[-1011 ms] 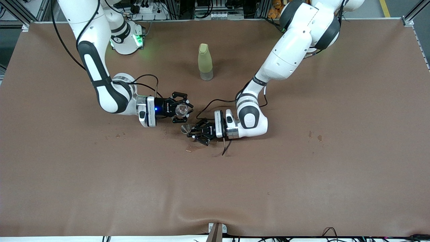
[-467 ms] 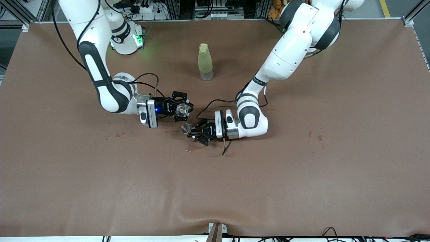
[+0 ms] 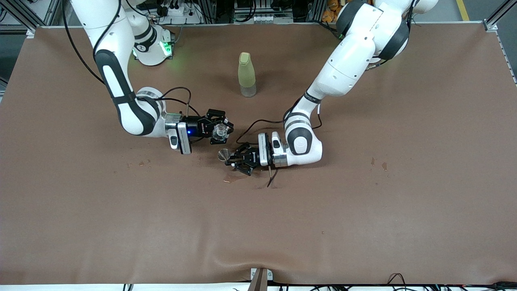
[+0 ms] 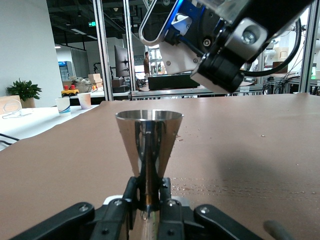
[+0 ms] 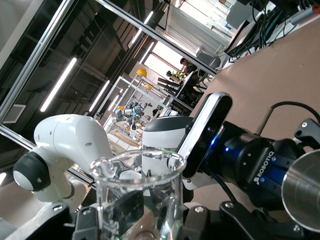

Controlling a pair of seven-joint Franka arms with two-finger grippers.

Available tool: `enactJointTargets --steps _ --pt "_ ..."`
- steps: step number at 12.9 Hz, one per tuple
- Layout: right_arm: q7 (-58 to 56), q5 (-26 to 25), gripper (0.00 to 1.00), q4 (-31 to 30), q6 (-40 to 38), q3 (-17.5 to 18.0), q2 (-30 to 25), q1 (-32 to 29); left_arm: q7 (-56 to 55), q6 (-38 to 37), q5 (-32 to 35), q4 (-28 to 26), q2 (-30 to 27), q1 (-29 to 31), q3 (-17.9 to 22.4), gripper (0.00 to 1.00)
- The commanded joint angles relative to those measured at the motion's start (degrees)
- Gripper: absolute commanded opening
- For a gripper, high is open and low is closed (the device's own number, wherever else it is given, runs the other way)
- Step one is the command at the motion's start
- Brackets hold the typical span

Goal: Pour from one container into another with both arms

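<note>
Two robot arms hold small vessels close together over the brown worktop (image 3: 363,210).

We see the right claw (image 3: 220,131) clamped on a tilted clear glass cup (image 3: 219,130), then the left claw (image 3: 235,158) clamped on a steel jigger (image 3: 223,154) just beside it. Both forearms lie low. Claw lettering reads ROBOTIQ.

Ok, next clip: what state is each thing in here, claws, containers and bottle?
Left claw: shut on the steel jigger, low over the table.
Steel jigger: held at its waist, upright in the left wrist view.
Right claw: shut on the glass.
Glass: clear, held above and beside the jigger, tilted in the front view.
Bottle: capped, upright, untouched.
Table: small wet mark near the jigger.
</note>
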Motion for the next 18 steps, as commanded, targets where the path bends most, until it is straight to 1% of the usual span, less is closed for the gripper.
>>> enactJointTargets --steps 1,10,13,16,18 --pt "4.30 0.80 0.00 -1.52 0.16 -0.22 -2.22 0.66 1.32 -0.97 -1.91 1.12 0.70 0.19 -0.02 0.00" --pt "13.61 0.80 0.00 -1.25 -0.10 -0.14 -2.75 1.10 1.67 -1.85 -1.91 0.24 -0.18 0.27 -0.02 0.00" --pt "15.11 0.97 0.00 -1.08 -0.10 -0.14 -2.75 1.02 1.76 -2.29 -2.17 -0.02 -0.27 0.36 -0.11 0.00" --pt "17.48 1.06 0.00 -0.90 -0.02 -0.14 -2.75 1.02 3.25 -2.29 -2.17 -2.04 -0.97 0.45 -0.20 0.00" --pt "20.64 1.06 0.00 -0.90 0.07 -0.14 -3.01 1.01 3.25 -2.64 -2.17 -2.39 -1.23 0.54 -0.46 0.00"
